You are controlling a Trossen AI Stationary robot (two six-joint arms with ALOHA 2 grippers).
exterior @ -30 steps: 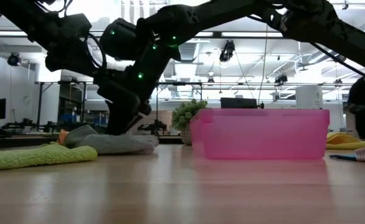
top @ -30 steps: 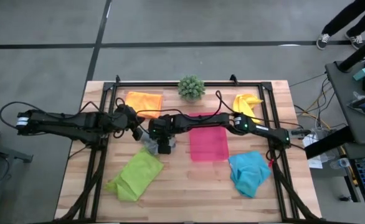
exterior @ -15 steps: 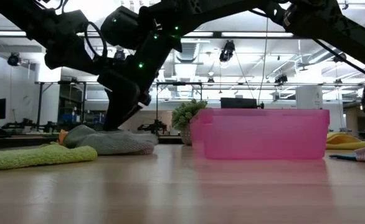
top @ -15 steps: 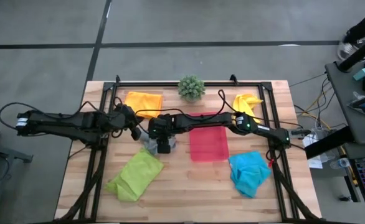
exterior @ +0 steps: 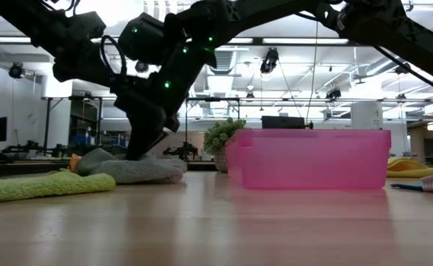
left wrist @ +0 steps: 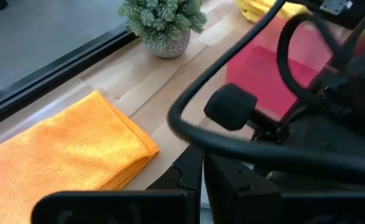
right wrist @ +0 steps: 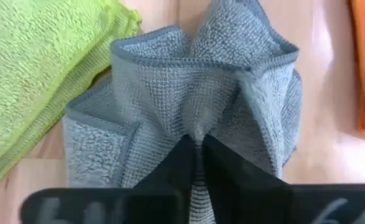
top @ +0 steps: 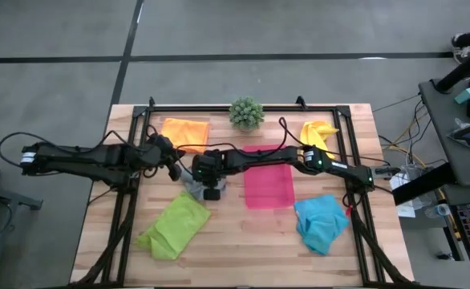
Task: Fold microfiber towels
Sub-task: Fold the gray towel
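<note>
The grey towel (right wrist: 170,81) lies bunched on the table left of the pink tray (top: 269,186), and my right gripper (right wrist: 199,142) is shut on it. That gripper (top: 210,191) reaches in from the table's right. The lime green towel (top: 173,226) lies near the front left. The folded orange towel (top: 185,129) lies at the far left, the yellow towel (top: 318,132) at the far right, and the turquoise towel (top: 322,221) at the front right. My left gripper (top: 176,170) hovers shut and empty just left of the grey towel. My right gripper pinches a raised fold in the middle of the grey towel (right wrist: 198,124) between its two fingers (right wrist: 181,163). The fingers slant down from above and from the table's right. The towel rests on the table, its cloth gathered in pleats toward the fingertips.
A small potted plant (top: 246,112) stands at the far edge. A black frame (top: 243,107) runs around the work area. My two arms and a looping cable (left wrist: 245,143) crowd the space over the grey towel. Bare wood shows along the near edge (exterior: 216,229).
My right gripper has shut on the grey towel's middle while staying in place, bunching the cloth between its fingers. The towel remains on the table.
</note>
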